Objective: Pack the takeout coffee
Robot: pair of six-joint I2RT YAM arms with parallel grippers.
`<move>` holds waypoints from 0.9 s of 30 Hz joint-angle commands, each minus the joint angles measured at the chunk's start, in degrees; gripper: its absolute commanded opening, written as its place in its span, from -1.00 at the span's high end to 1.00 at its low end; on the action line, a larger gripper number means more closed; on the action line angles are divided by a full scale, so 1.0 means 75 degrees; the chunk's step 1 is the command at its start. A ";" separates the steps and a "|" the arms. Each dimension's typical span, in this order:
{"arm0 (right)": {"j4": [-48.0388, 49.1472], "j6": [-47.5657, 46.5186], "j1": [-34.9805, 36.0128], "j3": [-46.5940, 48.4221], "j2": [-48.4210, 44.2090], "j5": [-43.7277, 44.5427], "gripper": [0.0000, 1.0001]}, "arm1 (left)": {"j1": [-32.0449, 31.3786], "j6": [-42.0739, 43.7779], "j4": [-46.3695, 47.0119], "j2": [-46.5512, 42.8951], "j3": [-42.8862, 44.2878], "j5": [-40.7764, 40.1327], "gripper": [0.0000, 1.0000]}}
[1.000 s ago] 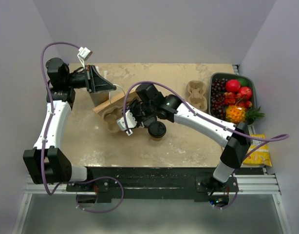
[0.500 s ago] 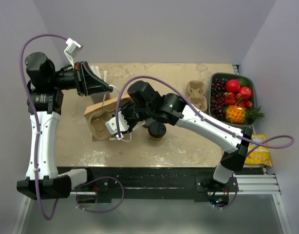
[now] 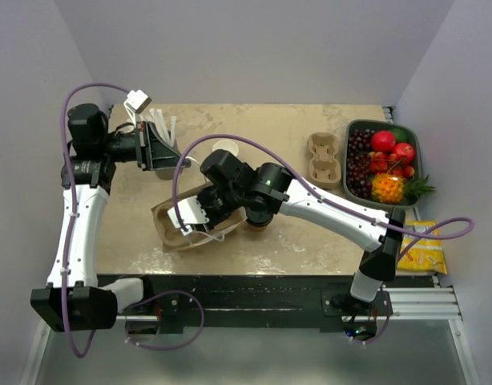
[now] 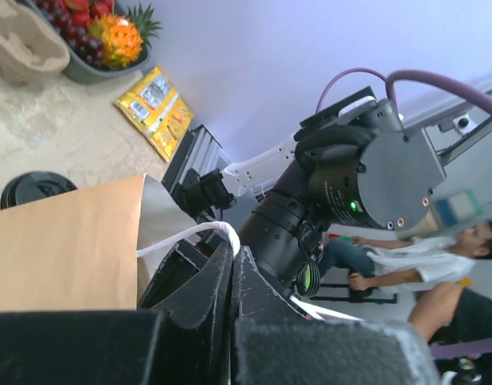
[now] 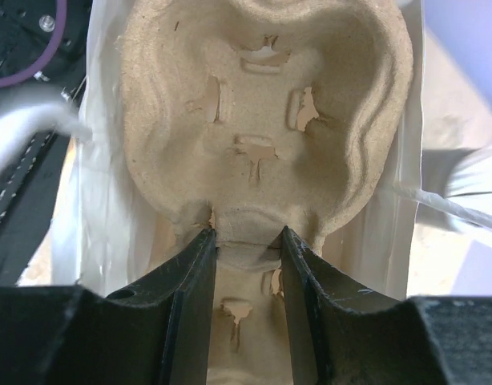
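The takeout coffee (image 4: 31, 187), round and black-lidded, stands just beside the brown paper bag (image 4: 62, 241), outside it, touching neither hand. The right hand (image 5: 246, 241) clamps the rough moulded-pulp carrier (image 5: 262, 120) inside the bag; the left hand (image 4: 232, 255) pinches the bag's white cord handle (image 4: 186, 235).

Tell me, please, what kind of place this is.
Likely a robotics lab staged as a café takeout counter: plain partition walls, a paper bag, a pulp cup carrier, and a seated person in the background.

Fruit tray (image 3: 348, 152) beside a pulp cup carrier (image 3: 324, 157), yellow packet (image 3: 425, 249) near.
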 commanded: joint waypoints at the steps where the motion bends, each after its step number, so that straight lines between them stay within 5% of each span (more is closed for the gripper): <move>1: 0.0938 0.0536 -0.0302 -0.0730 -0.0411 -0.0247 1.00 | -0.0010 -0.0426 0.0556 0.0224 -0.0582 0.1090 1.00; 10: 0.0716 0.1052 -0.1042 -0.0684 -0.0013 -0.1245 1.00 | 0.0434 -0.0742 0.1506 0.0985 -0.0888 0.1348 1.00; 27: -0.0467 0.0326 -0.1171 0.0148 0.0339 -0.0460 1.00 | 0.0716 -0.1680 0.3803 0.1783 -0.1075 0.1172 1.00</move>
